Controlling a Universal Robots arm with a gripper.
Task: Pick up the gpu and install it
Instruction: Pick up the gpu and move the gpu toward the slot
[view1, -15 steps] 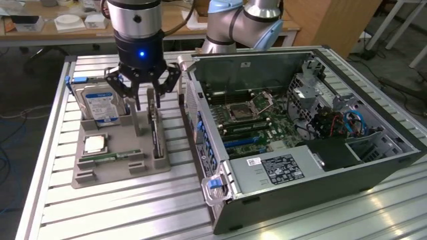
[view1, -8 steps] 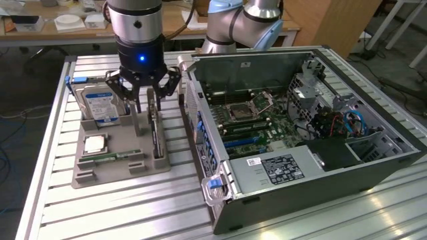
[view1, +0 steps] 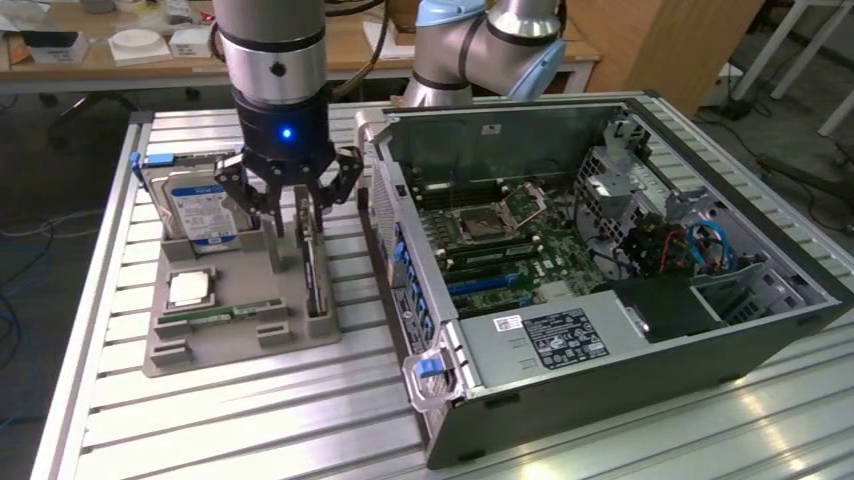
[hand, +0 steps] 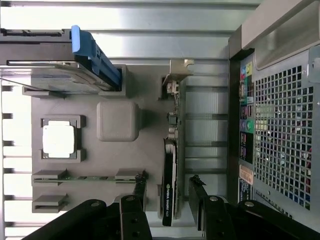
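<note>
1. Gripper (view1: 299, 222), black and two-fingered under a silver wrist with a glowing blue light, is hanging in the exterior view over a grey plastic parts tray (view1: 227, 352). Its fingers are standing apart on either side of the gpu (view1: 315, 285), a thin dark circuit card standing on edge in the tray slot nearest the case.
2. Beside the card, a silver hard drive (view1: 200, 212) is standing in the tray and showing a blue label whose writing is too small to read. A square silver processor chip (view1: 191, 288) and a narrow green memory stick (view1: 214, 313) are lying nearer the camera.
3. On the exterior view's right, an open black computer case (view1: 641, 400) is showing a black-and-white label (view1: 561, 335) on its grey power supply, and the print cannot be read. The arm above the wrist is being cut off by the frame edge.
4. In the wrist view, the gripper (hand: 168, 186) is straddling the gpu (hand: 170, 150). Bare tray is showing between the card and each of the black fingers (hand: 140, 189), so nothing is being clamped.
5. A silver metal bracket (hand: 178, 70) is capping the card's far end. A small logo and white lettering are running along the card's black edge, too fine to make out.
6. The case's perforated metal grille (hand: 285, 130) is showing beside the tray, with coloured ports (hand: 246, 125) and a sticker that cannot be read.
</note>
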